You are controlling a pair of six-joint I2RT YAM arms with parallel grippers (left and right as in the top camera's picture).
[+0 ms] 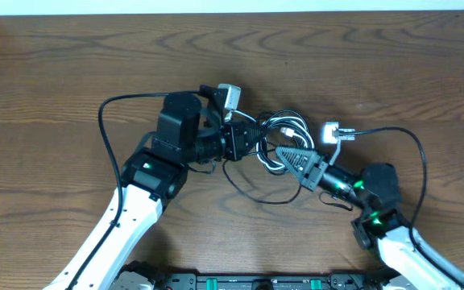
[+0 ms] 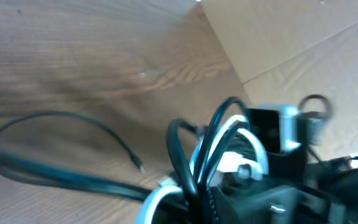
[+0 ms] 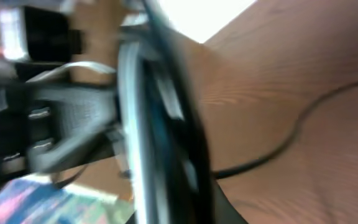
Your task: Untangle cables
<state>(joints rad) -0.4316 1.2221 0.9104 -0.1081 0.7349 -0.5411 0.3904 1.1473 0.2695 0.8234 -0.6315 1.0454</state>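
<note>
Motion blur smears the right wrist view: you see the cables (image 3: 160,118) only as dark and white streaks, and whether the right gripper (image 1: 283,155) pinches a strand is lost. From overhead the knot is too small to trace strand by strand. The left wrist view looks soft, perhaps from movement, and its near edge cuts the loops.

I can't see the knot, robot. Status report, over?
Left gripper shut on cables. Right gripper shut on same bundle. Black and white loops tangled between them. Arm cables trailing close by.
</note>
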